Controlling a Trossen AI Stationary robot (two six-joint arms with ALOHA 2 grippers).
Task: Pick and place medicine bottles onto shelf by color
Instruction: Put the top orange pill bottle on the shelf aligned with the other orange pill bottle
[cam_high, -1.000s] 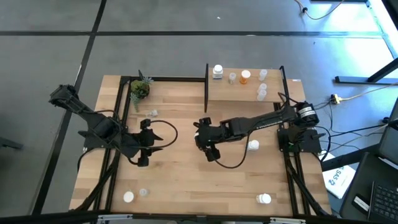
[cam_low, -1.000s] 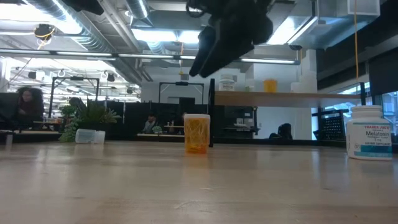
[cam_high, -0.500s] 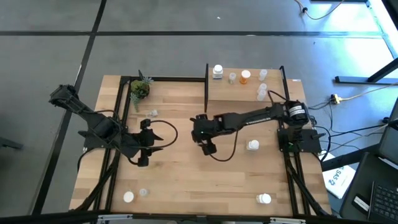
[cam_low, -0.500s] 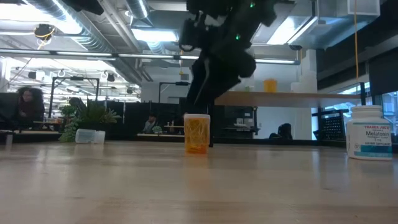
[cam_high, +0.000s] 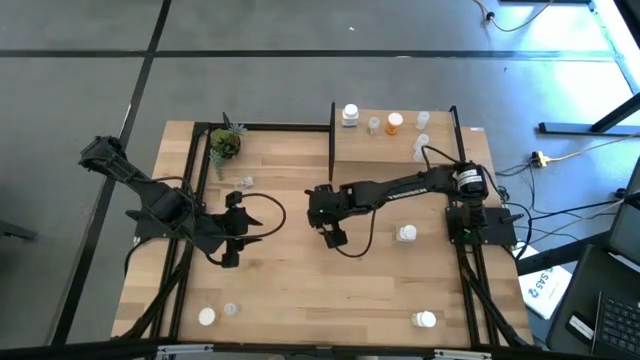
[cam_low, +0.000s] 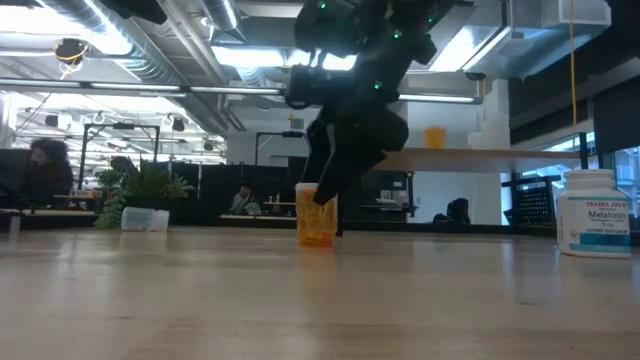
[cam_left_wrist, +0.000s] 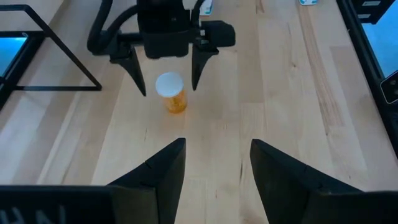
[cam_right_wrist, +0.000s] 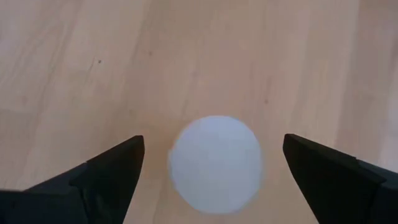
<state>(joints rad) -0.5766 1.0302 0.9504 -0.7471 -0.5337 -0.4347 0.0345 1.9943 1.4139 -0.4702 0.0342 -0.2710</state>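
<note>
Behind the wooden table (cam_high: 300, 280), an open office shows. Right gripper (cam_left_wrist: 168, 74) hangs wide open over an orange bottle (cam_left_wrist: 172, 93) with white cap at the table's middle, one finger on each side, holding nothing. Left gripper (cam_high: 232, 228) waits beside, half open and empty. Beyond the bottle, the shelf (cam_high: 395, 140) already carries several bottles.
</note>
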